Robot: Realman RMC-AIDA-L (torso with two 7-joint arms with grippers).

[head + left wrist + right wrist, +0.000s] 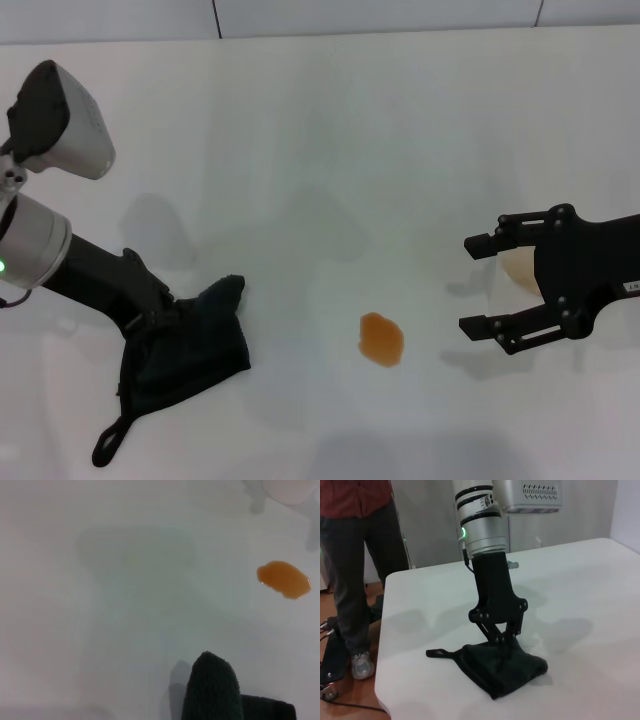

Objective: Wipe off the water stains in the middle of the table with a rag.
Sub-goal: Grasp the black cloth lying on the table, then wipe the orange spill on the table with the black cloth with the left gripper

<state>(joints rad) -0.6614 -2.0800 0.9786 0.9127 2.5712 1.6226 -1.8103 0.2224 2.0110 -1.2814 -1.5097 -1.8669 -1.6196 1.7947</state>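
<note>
The left gripper (160, 322) is down on the black soft cloth rag (190, 355) at the lower left of the head view, its fingers closed into a bunched fold of the fabric; the right wrist view confirms this, showing the linkage pinched into the top of the cloth while most of the rag lies flat on the table. A small fabric loop (108, 440) trails from the rag's corner toward the bottom left edge of the frame.

The small orange-brown oval liquid blot (381, 339), the water stains to be removed, sits at the lower centre of the head view, well apart from the rag and untouched. The large plain white smooth table (320, 150) shows no other marks. The right gripper (480, 285) hovers at the right of the frame with its jaws spread wide and holding nothing; a pale cup-like object (520, 270) is partly hidden behind it.

Assessment: the step in hand is securing the rag; wiping has not begun. To do it well, the grip should take enough cloth that a broad pad hangs below the fingers, otherwise the fingertips, not the fabric, will meet the table. The rag should travel toward the blot along the lower part of the frame, be pressed flat over it, and be drawn across in overlapping passes. The trailing loop may drag through the liquid and smear it. The right arm appears clear of that path.
</note>
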